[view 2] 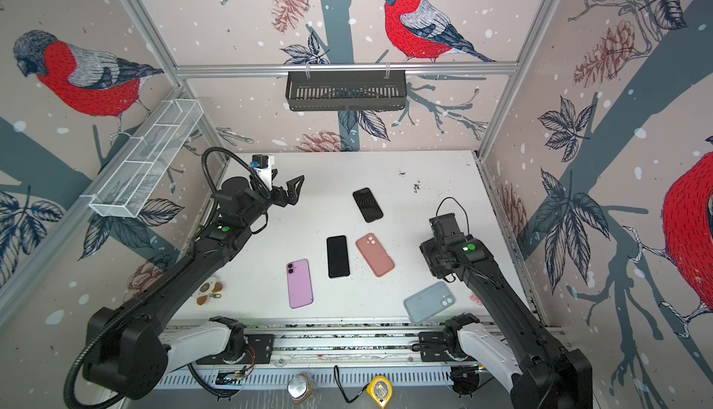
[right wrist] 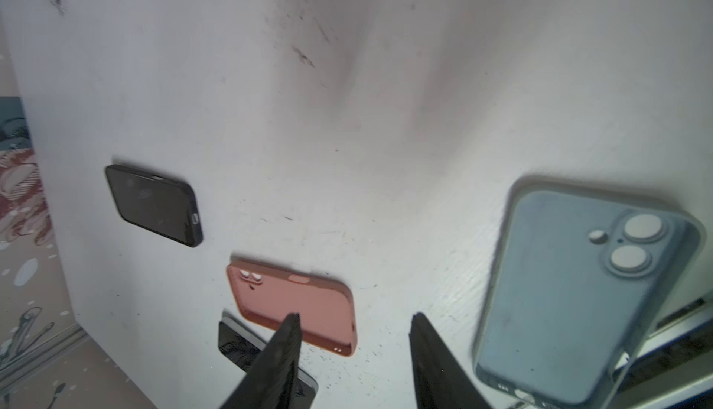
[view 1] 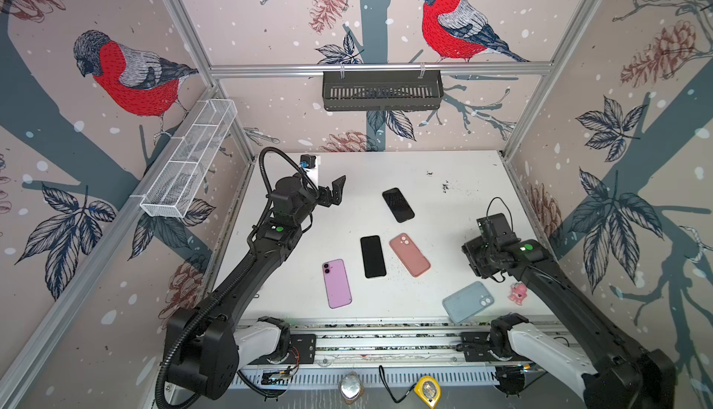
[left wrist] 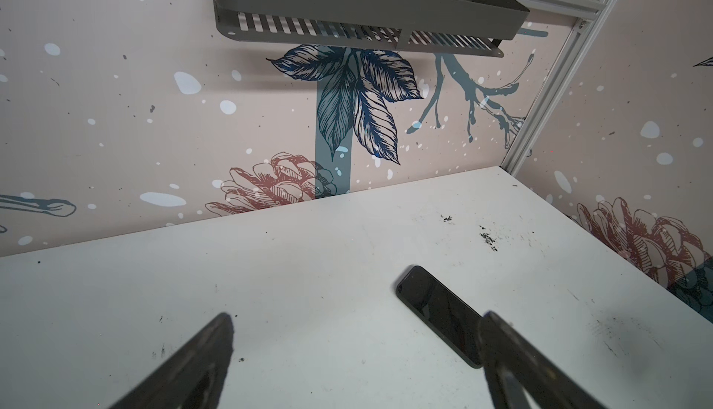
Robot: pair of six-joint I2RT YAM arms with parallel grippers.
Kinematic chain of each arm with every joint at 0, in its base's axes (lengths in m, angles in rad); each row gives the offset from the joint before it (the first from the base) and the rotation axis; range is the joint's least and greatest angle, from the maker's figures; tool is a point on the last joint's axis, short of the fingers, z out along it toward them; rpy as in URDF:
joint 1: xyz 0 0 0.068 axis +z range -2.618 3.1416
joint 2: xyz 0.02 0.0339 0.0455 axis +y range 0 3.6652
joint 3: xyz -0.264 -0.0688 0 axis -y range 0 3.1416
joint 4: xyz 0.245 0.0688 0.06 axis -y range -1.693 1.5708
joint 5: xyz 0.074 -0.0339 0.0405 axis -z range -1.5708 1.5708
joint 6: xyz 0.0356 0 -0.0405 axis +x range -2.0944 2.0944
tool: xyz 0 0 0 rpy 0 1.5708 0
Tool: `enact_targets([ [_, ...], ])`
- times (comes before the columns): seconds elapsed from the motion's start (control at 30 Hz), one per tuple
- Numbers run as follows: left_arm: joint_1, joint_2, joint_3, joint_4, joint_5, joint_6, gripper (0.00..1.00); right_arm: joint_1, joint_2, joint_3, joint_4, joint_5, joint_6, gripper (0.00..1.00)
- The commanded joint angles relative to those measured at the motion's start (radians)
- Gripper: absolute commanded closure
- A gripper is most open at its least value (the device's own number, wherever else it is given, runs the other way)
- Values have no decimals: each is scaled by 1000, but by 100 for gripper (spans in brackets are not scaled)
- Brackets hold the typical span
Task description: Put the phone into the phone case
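Note:
Several phones and cases lie flat on the white table [view 1: 463,202]. In both top views a black phone [view 1: 372,256] lies screen up mid-table, with a salmon-pink case [view 1: 409,254] just right of it. A lilac phone [view 1: 337,283] lies back up to the left. A pale blue case [view 1: 468,301] lies near the front right. A dark phone [view 1: 398,205] lies farther back. My left gripper [view 1: 335,191] hangs open and empty above the table, left of that dark phone [left wrist: 436,310]. My right gripper [right wrist: 353,316] is half open and empty, between the pink case [right wrist: 293,303] and the blue case [right wrist: 578,291].
A small pink figurine [view 1: 517,293] stands at the front right, by the right arm. A black basket [view 1: 382,90] hangs on the back wall and a white mesh basket [view 1: 189,156] on the left wall. A yellow tape measure [view 1: 427,391] lies below the front rail.

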Motion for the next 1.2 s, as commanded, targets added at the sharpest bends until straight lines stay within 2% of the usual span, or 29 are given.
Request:
enact_targets([
  [0.0, 2, 1, 12, 7, -2, 14, 2, 43, 12, -16, 31, -2, 76, 43],
  [0.43, 2, -8, 16, -10, -17, 19, 3, 98, 40, -139, 52, 13, 94, 48],
  [0.8, 2, 9, 27, -25, -14, 20, 3, 107, 85, -230, 144, -6, 89, 55],
  [0.87, 1, 11, 32, -29, -11, 20, 3, 105, 91, -235, 158, -5, 80, 62],
  [0.93, 1, 14, 31, -29, -11, 22, 3, 100, 95, -245, 181, -7, 69, 74],
  [1.1, 2, 21, 37, -35, -11, 21, 4, 59, 90, -241, 199, 15, 5, 86],
  [1.17, 2, 28, 44, -47, -15, 23, 4, 21, 82, -222, 218, 34, -61, 96],
])
